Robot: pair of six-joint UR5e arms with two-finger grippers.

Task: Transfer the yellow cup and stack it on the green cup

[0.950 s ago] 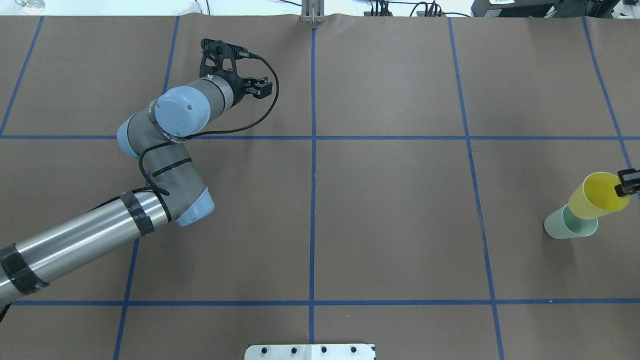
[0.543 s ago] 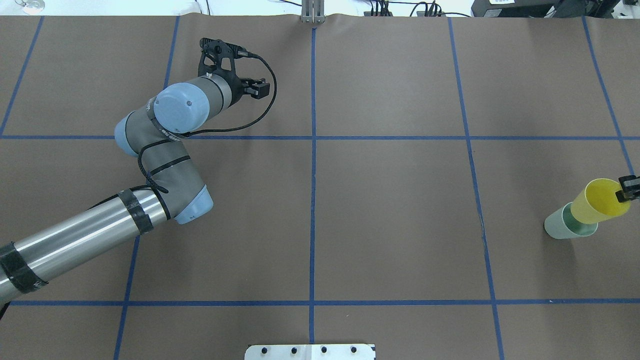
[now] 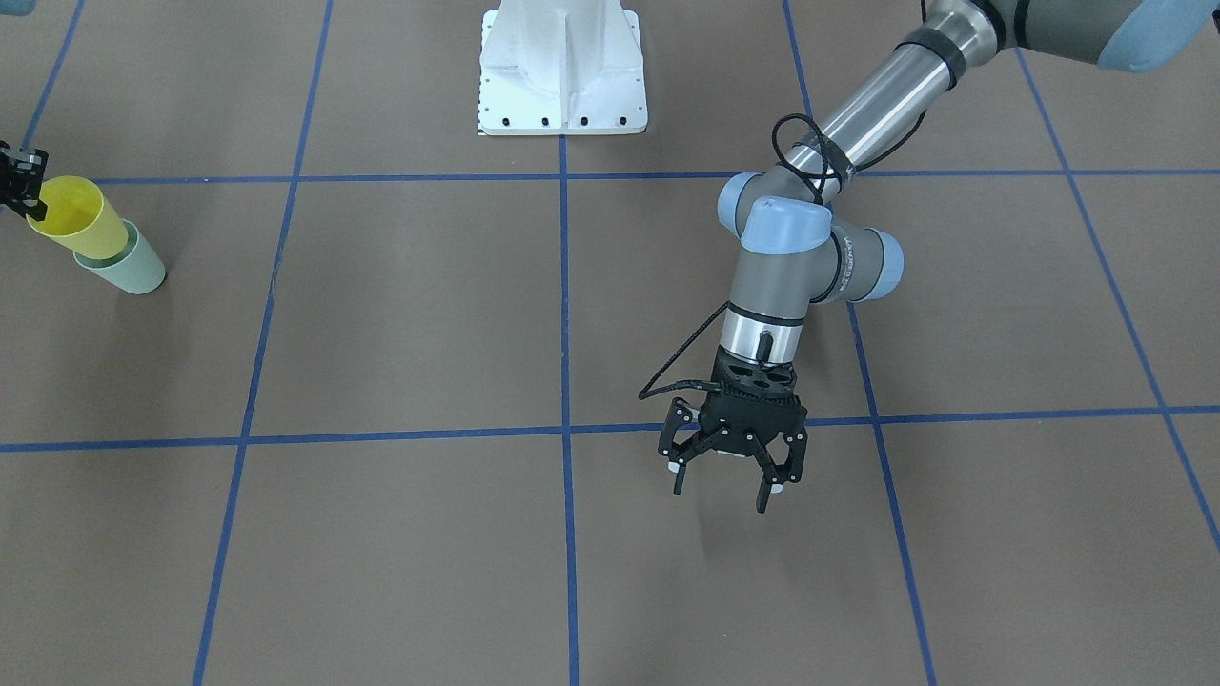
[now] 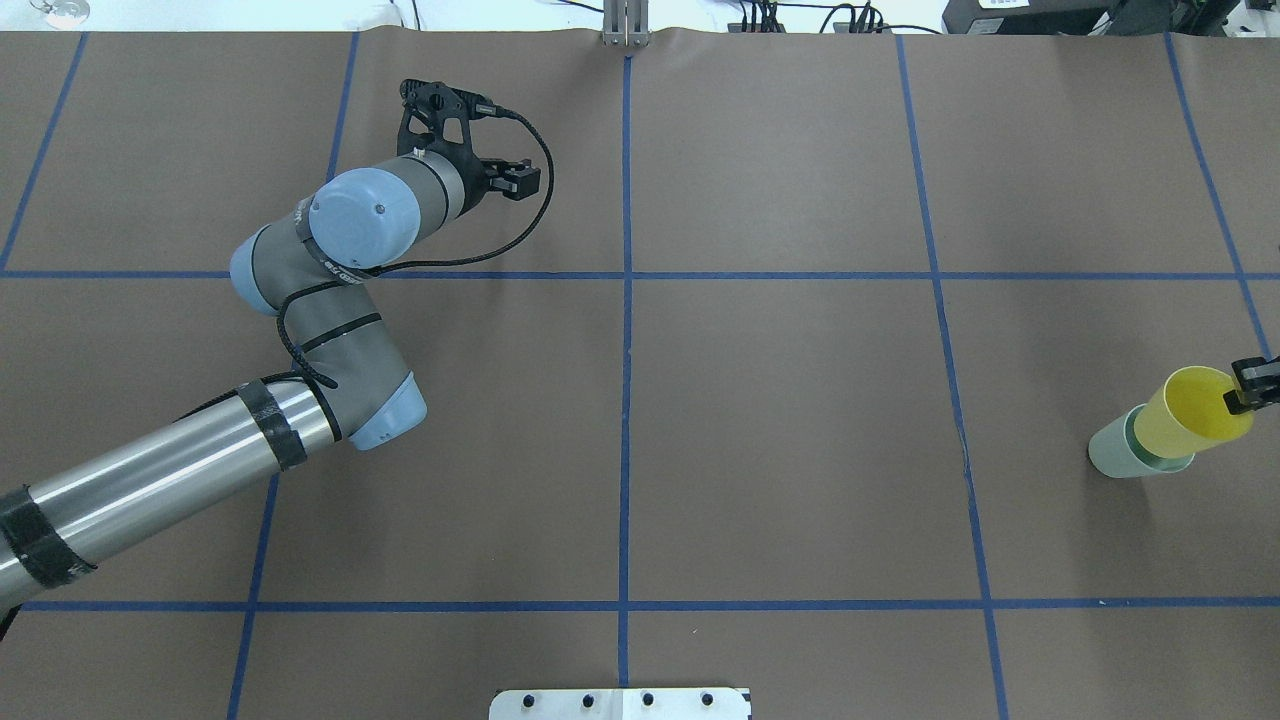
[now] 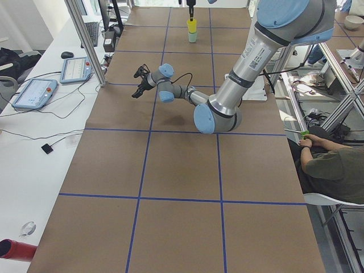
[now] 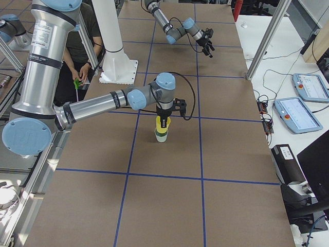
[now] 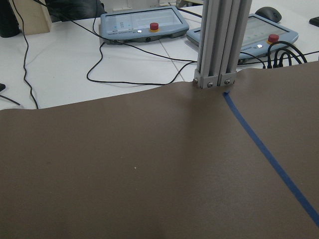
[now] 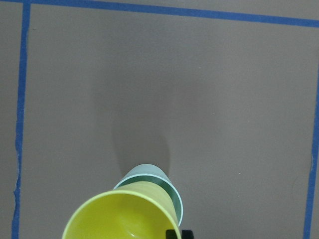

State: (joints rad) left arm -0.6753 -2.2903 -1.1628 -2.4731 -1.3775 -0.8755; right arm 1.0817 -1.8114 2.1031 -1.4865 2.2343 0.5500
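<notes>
Yellow cup in the green cup's mouth, right gripper clamped on its rim!

Closest in, the right gripper (image 4: 1250,385) pinches the rim of the yellow cup (image 4: 1190,415), whose base sits inside the mouth of the green cup (image 4: 1115,455) standing on the desk (image 4: 800,450). It is partly nested and, by the look of it, not fully down. Here's the danger: push down off-centre and that light green cup could tip or skid. Let go too soon and the yellow one may settle crooked. Pull away with a finger snagged on the lip and both could go over. Far across the desk, the left gripper (image 3: 721,491) hangs empty, jaws spread wide.
</notes>
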